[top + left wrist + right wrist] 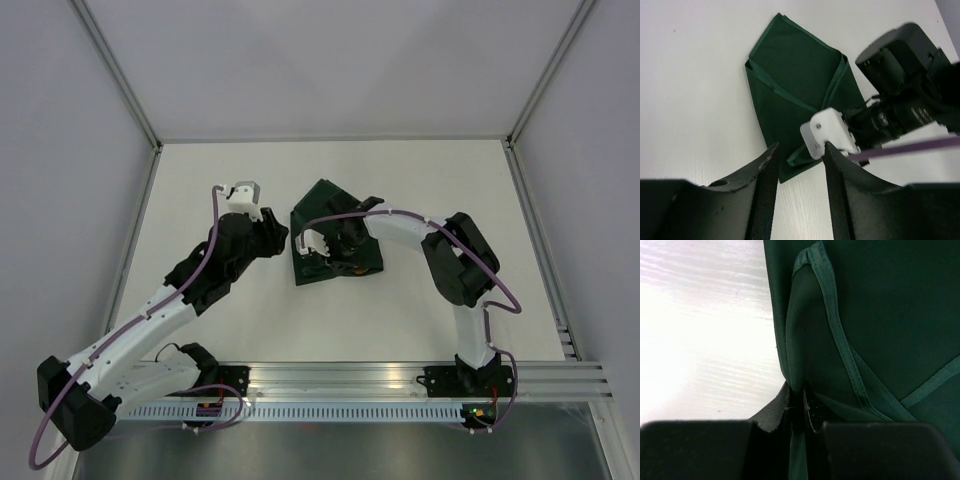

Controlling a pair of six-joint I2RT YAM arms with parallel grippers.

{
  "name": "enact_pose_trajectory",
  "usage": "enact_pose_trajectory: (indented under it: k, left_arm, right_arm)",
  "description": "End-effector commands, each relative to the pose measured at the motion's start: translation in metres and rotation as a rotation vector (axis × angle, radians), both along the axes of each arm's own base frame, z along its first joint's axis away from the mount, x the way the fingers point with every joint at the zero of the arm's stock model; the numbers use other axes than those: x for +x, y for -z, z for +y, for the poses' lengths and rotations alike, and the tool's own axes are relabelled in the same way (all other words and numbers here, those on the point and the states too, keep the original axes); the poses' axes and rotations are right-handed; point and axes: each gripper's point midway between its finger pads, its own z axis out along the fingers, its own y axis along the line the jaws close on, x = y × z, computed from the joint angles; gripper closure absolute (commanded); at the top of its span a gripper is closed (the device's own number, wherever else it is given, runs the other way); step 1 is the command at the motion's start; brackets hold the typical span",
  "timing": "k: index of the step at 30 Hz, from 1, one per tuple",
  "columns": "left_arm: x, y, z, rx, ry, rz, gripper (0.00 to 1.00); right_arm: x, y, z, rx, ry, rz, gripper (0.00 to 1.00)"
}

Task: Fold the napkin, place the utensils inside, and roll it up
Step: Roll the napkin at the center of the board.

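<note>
The dark green napkin (322, 203) lies folded into a smaller shape at the table's middle, hems showing in the left wrist view (790, 75). My right gripper (318, 262) sits over its near part, shut on a raised fold of the cloth (805, 330) that runs up from between the jaws; the gripper (799, 392) pinches it tight. Its white body (827, 132) shows at the napkin's near edge. My left gripper (282, 238) is open and empty just left of the napkin, fingers (767, 170) apart above bare table. A bit of something orange shows at the napkin's near edge, under my right gripper, in the top external view.
The white table (250, 170) has low walls and metal posts at the back and sides. An aluminium rail (400, 385) with the arm bases runs along the near edge. Purple cables (500, 290) loop along both arms.
</note>
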Motion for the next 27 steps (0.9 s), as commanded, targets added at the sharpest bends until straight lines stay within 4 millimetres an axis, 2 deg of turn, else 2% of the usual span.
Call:
enact_pose_trajectory:
  k: [1, 2, 3, 7, 12, 15, 16, 18, 19, 21, 24, 25, 26, 27]
  left_arm:
    - [-0.012, -0.014, -0.015, -0.094, 0.067, -0.060, 0.54]
    - [-0.017, -0.008, -0.016, -0.092, 0.080, -0.057, 0.54]
    - [-0.019, -0.007, -0.018, -0.095, 0.089, -0.067, 0.54]
    - [-0.035, 0.012, -0.034, -0.103, 0.146, -0.054, 0.54]
    - [-0.050, 0.049, -0.052, -0.044, 0.211, -0.031, 0.53]
    - [-0.062, 0.056, -0.074, 0.010, 0.299, -0.054, 0.50]
    - [-0.063, 0.067, -0.081, 0.049, 0.321, -0.042, 0.50]
    - [-0.069, 0.067, -0.096, 0.113, 0.387, -0.080, 0.48]
    - [-0.070, 0.080, -0.103, 0.168, 0.412, -0.070, 0.46]
    - [-0.071, 0.080, -0.117, 0.216, 0.447, -0.108, 0.45]
    - [-0.074, 0.097, -0.138, 0.337, 0.529, -0.148, 0.41]
    - [-0.074, 0.099, -0.142, 0.354, 0.535, -0.165, 0.41]
    - [-0.072, 0.110, -0.143, 0.388, 0.541, -0.170, 0.39]
    - [-0.073, 0.102, -0.154, 0.385, 0.582, -0.246, 0.38]
  right_arm:
    - [-0.046, 0.014, -0.029, -0.097, 0.005, 0.280, 0.96]
    - [-0.042, 0.011, -0.030, -0.088, 0.004, 0.290, 0.96]
    - [-0.051, 0.012, -0.034, -0.102, 0.007, 0.350, 0.96]
    - [-0.056, 0.013, -0.042, -0.107, 0.022, 0.437, 0.96]
    - [-0.062, 0.017, -0.049, -0.116, 0.043, 0.532, 0.98]
    - [-0.062, 0.022, -0.053, -0.121, 0.062, 0.560, 0.98]
    - [-0.061, 0.024, -0.055, -0.122, 0.068, 0.564, 0.98]
    - [-0.062, 0.025, -0.055, -0.120, 0.077, 0.579, 0.98]
    - [-0.060, 0.025, -0.056, -0.114, 0.084, 0.583, 0.99]
    - [-0.061, 0.024, -0.056, -0.106, 0.089, 0.597, 0.99]
    - [-0.059, 0.022, -0.057, -0.094, 0.102, 0.602, 0.99]
    - [-0.058, 0.022, -0.057, -0.092, 0.105, 0.601, 0.99]
    - [-0.058, 0.021, -0.058, -0.092, 0.109, 0.601, 0.99]
    - [-0.058, 0.021, -0.057, -0.090, 0.110, 0.603, 0.99]
